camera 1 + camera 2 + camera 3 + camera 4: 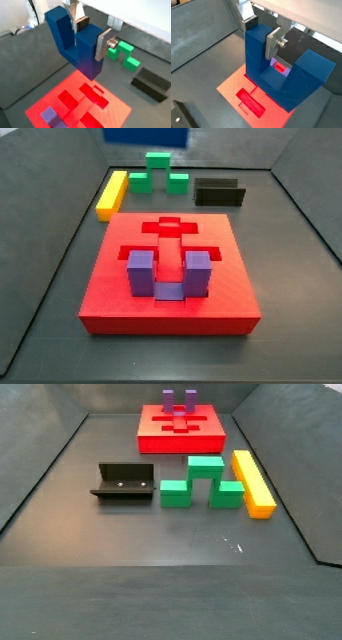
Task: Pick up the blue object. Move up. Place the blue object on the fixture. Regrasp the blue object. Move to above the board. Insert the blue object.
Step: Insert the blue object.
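- Gripping the blue object (79, 47), the gripper (91, 34) has its silver fingers (104, 44) clamped on one prong; both wrist views show this, with the block (284, 75) hanging above the board (77, 102).
- Side views: gripper is not in frame; blue object shows only at the top edge of one.
- Yellow bar (112, 192): lies on the floor left of the green block (167, 172), beyond the board (167, 318).
- Purple block (168, 275): seated upright in a board slot, prongs up; the cross-shaped slots behind it are open.
- Fixture (219, 192): stands right of the green block, apart from the board (185, 439).
- In a side view the fixture (123, 483) sits just beside the green block (202, 482).
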